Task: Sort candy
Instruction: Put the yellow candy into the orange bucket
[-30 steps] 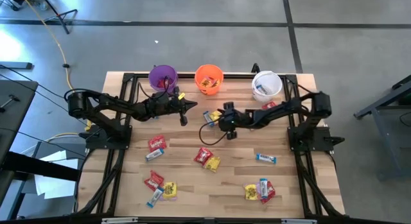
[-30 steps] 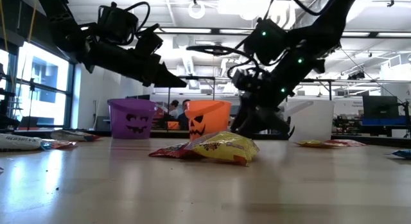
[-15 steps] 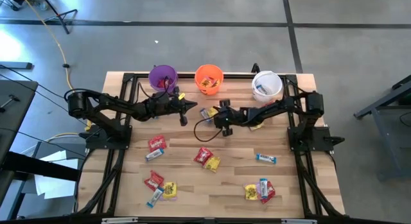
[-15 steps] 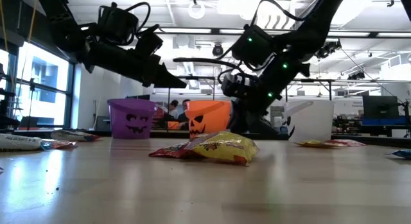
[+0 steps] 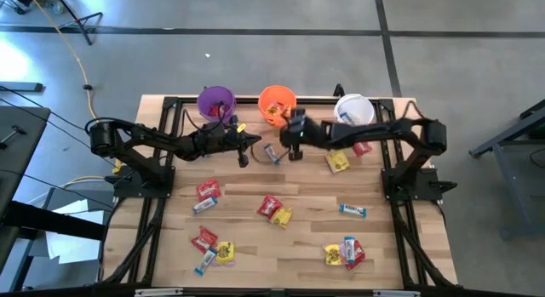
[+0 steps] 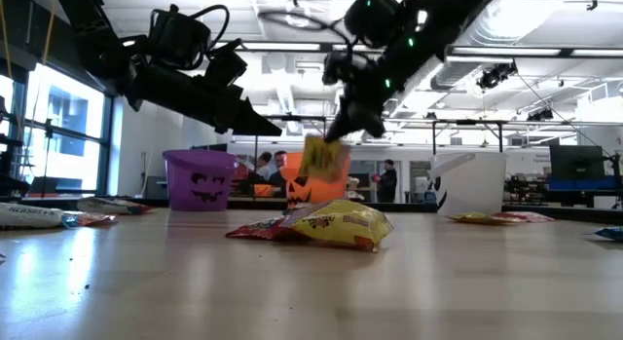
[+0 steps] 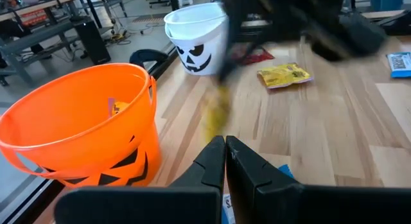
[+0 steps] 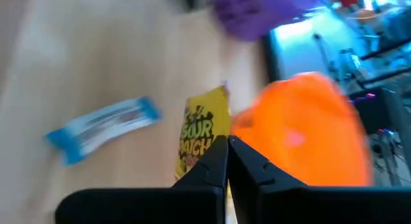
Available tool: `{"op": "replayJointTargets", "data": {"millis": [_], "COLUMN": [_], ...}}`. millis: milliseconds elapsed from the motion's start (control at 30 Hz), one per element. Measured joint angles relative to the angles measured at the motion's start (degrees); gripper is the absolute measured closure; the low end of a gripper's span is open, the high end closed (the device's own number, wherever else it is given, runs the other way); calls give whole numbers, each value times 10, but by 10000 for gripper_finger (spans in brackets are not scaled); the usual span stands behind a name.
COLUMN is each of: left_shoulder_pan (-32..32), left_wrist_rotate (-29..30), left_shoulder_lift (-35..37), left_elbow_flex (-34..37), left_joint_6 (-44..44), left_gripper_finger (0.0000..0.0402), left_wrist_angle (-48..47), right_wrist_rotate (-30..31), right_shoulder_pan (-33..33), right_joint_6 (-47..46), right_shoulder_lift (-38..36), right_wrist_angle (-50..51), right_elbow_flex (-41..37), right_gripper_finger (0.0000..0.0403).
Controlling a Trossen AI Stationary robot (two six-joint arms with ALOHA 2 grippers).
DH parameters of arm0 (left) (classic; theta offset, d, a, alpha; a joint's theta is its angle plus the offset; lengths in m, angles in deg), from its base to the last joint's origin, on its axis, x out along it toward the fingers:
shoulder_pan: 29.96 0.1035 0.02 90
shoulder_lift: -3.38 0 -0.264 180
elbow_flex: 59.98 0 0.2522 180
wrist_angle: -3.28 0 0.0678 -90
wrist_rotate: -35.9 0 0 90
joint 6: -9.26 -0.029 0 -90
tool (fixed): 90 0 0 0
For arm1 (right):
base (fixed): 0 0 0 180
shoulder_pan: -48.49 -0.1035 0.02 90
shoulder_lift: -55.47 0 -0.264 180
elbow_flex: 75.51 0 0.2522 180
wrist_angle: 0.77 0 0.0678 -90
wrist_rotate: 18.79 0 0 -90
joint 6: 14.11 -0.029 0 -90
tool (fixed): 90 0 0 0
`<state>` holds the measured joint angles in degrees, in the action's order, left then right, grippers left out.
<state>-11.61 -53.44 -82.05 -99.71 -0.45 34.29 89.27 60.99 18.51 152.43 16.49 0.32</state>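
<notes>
Right gripper (image 6: 326, 145) lifts a yellow packet (image 6: 323, 158) beside the orange bucket (image 5: 277, 105).
Its fingers pinch the packet's upper edge, so it hangs clear of the worktop (image 5: 306, 246). The left gripper (image 5: 253, 141) hovers by the purple bucket (image 5: 215, 102), fingers pressed together. Other candy lies scattered across the worktop.

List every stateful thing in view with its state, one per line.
Right tool: shut on yellow packet, lifted near the orange bucket.
Left tool: shut, empty, hovering.
Orange bucket: upright, holding candy.
Purple bucket: upright.
White bucket: upright.
</notes>
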Motion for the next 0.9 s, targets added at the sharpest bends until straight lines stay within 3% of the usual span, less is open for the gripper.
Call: {"op": "replayJointTargets", "data": {"millis": [200, 567, 900], "left_shoulder_pan": [0, 0, -1], "left_wrist_rotate": [0, 0, 5], "left_shoulder_lift": [0, 0, -4], "left_elbow_flex": [0, 0, 0], "left_joint_6": [-2, 0, 17], "left_gripper_finger": [401, 402, 401], "left_wrist_angle": [1, 0, 3], "right_wrist_rotate": [-28, -159, -174], "right_shoulder_pan": [61, 168, 186], "right_joint_6": [8, -16, -86], "right_shoulder_lift": [-12, 53, 81], "right_wrist_angle": [11, -5, -24], "right_elbow_flex": [65, 118, 118], "right_gripper_finger": [402, 403, 394]}}
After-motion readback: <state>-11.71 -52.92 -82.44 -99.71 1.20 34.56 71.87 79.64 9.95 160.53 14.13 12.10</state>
